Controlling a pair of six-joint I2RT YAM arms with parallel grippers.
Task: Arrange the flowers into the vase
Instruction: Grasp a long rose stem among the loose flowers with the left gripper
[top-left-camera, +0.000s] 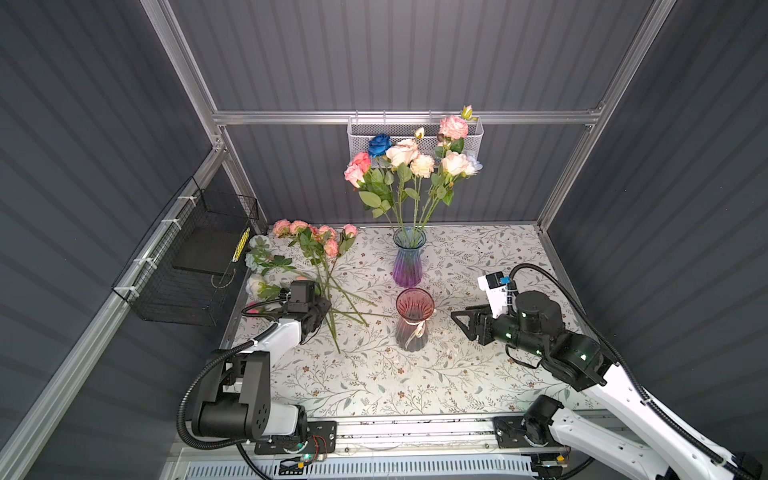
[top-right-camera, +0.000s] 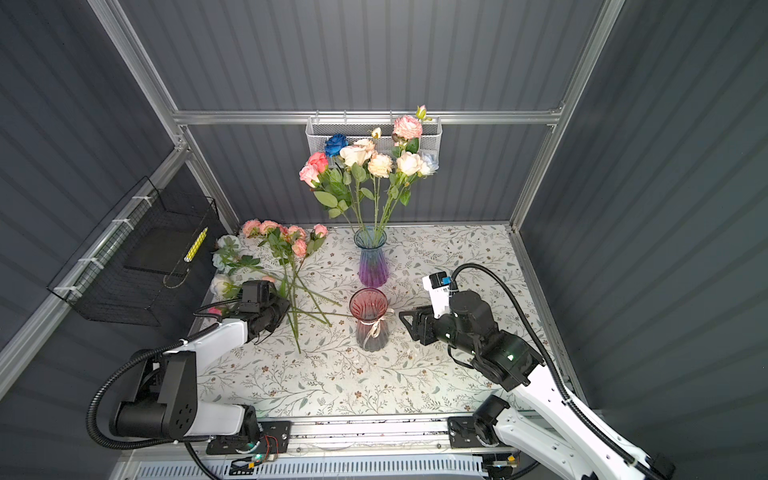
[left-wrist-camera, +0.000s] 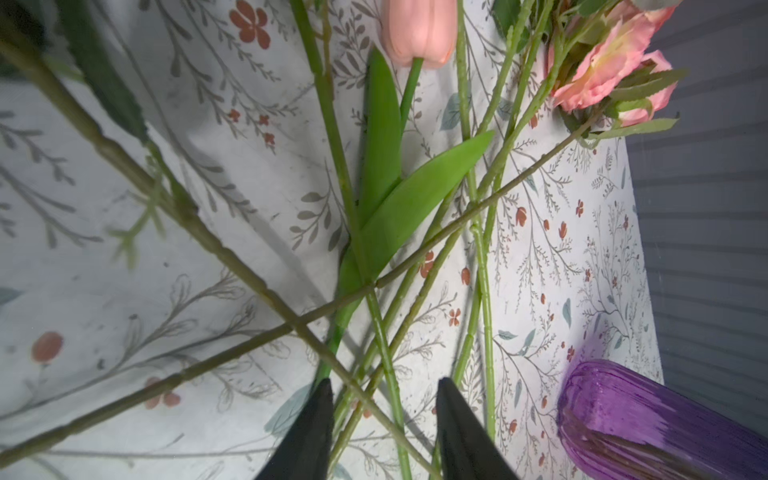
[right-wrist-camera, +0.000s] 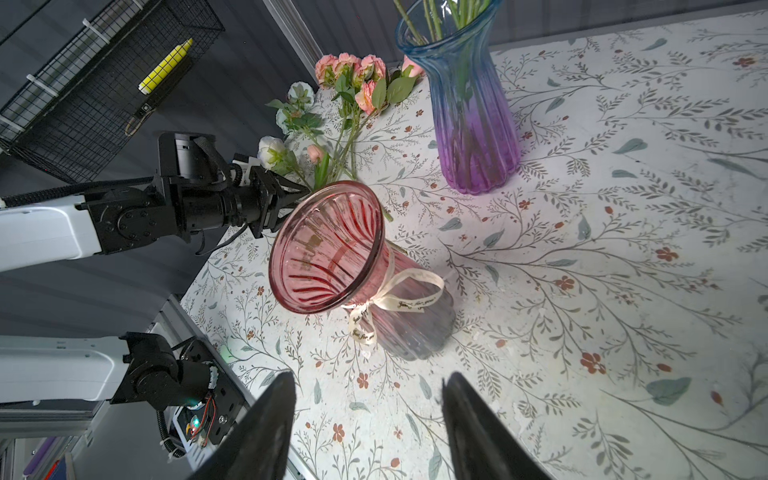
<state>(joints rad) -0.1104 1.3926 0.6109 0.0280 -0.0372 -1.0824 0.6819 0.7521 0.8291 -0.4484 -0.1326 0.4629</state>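
Several loose flowers lie at the table's back left, their green stems crossing toward the middle. My left gripper is low over those crossing stems. Its jaws stand apart with several stems between them, gripping none that I can see. A pink tulip lies just beyond. The blue-and-purple vase at the back holds several flowers. An empty pink vase with a ribbon stands in front of it. Right of it, my right gripper is open and empty.
A black wire basket hangs on the left wall with a yellow pen in it. A white mesh basket hangs on the back rail behind the blooms. The floral tablecloth covers the table to the aluminium frame.
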